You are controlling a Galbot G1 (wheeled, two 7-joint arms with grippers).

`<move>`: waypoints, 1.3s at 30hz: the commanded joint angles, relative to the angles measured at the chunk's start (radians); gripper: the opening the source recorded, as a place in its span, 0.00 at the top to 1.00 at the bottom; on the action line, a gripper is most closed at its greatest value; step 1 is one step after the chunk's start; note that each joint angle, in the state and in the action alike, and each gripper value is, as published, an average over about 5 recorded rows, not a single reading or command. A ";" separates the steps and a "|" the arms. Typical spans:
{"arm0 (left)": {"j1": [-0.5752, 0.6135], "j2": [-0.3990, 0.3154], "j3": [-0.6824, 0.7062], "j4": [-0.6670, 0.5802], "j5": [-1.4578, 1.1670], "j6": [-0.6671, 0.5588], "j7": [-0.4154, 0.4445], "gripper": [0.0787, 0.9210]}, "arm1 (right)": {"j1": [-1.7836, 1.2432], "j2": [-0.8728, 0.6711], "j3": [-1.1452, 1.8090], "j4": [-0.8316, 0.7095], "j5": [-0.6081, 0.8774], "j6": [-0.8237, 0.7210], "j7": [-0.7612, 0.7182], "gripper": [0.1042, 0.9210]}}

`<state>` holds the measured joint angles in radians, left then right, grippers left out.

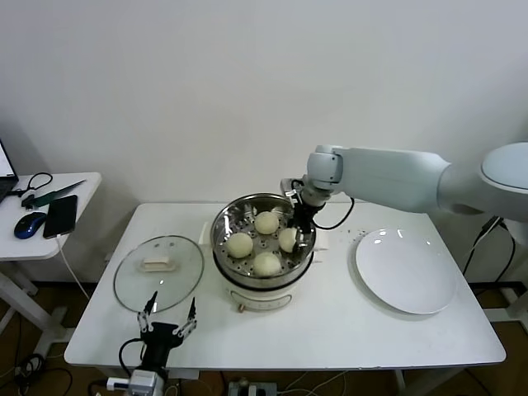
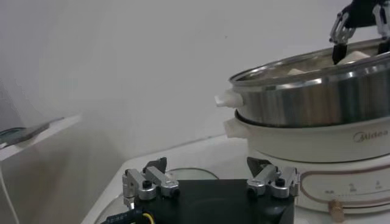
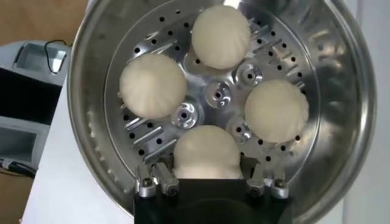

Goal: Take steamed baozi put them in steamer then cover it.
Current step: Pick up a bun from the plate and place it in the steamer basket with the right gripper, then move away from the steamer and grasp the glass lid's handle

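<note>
The right gripper (image 1: 295, 235) is inside the steamer (image 1: 224, 247), jaws parted on either side of one bun (image 3: 206, 153); whether they still press it cannot be told. All four buns lie in the basket. The left gripper (image 1: 168, 317) hangs open near the lid (image 1: 158, 272), which rests on the table (image 1: 330, 330).

Four baozi (image 1: 266, 223) sit in the steamer (image 1: 224, 247) — the right hand (image 1: 299, 233) around one — cover (image 1: 158, 272) beside it.
</note>
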<state>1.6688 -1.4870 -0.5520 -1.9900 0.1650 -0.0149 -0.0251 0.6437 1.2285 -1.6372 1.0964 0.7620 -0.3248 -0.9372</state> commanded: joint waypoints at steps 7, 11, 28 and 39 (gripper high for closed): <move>-0.002 0.000 -0.003 0.010 -0.002 -0.001 0.000 0.12 | -0.006 -0.020 0.034 0.009 -0.010 0.006 0.005 0.13; -0.002 0.003 -0.008 0.015 -0.002 -0.003 0.000 0.12 | 0.022 -0.073 0.050 0.048 0.009 0.021 -0.013 0.12; -0.015 -0.001 -0.038 0.007 0.015 0.001 -0.002 0.12 | -0.185 -0.488 0.350 0.177 0.192 0.482 0.387 0.12; -0.031 -0.019 -0.059 -0.006 0.074 0.004 -0.002 0.12 | -0.763 -0.683 0.968 0.310 0.137 0.584 0.596 0.12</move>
<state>1.6441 -1.4966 -0.6003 -1.9906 0.1960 -0.0126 -0.0288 0.3432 0.7565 -1.1663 1.2939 0.8935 0.0892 -0.5730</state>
